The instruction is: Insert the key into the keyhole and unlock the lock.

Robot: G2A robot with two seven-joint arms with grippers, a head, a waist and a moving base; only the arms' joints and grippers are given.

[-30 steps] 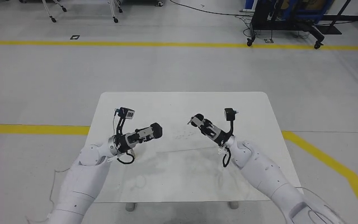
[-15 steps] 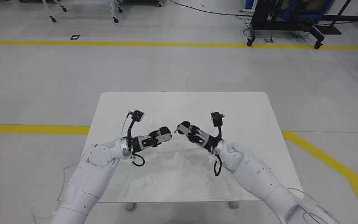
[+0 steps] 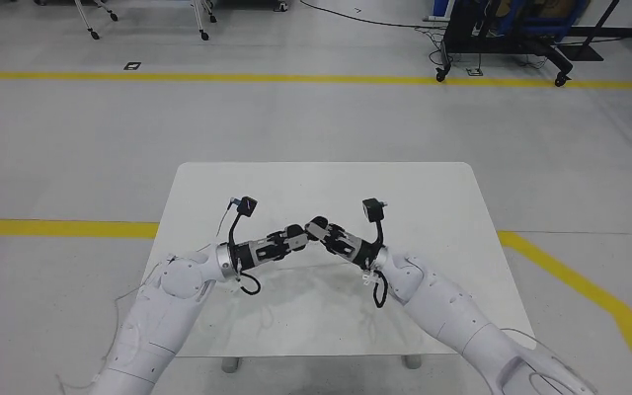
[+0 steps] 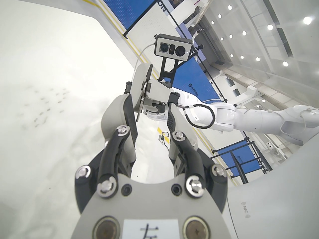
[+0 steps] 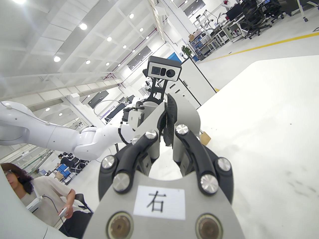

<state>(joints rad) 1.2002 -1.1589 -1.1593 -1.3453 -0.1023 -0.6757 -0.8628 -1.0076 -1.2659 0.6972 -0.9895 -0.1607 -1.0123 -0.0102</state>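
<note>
Both arms meet over the middle of the white table (image 3: pixel 434 188), well in from every edge. The left gripper (image 3: pixel 293 235) and the right gripper (image 3: pixel 318 228) point at each other, tips touching or just apart, can't tell which. On the left gripper the fingers (image 4: pixel 124 115) are apart, with a clear gap between them. The right gripper's tip sits just beside one fingertip. On the right gripper the pads (image 5: pixel 170 119) are pressed together; can't tell whether the key is pinched between them. A thin metal edge (image 4: pixel 142 98) shows at the right gripper's tip, too small to say if it's the key. A small tan block (image 5: pixel 205 138) is just beside the right gripper's finger, against the tabletop. Can't tell if it's the lock, or if it rests on the table.
</note>
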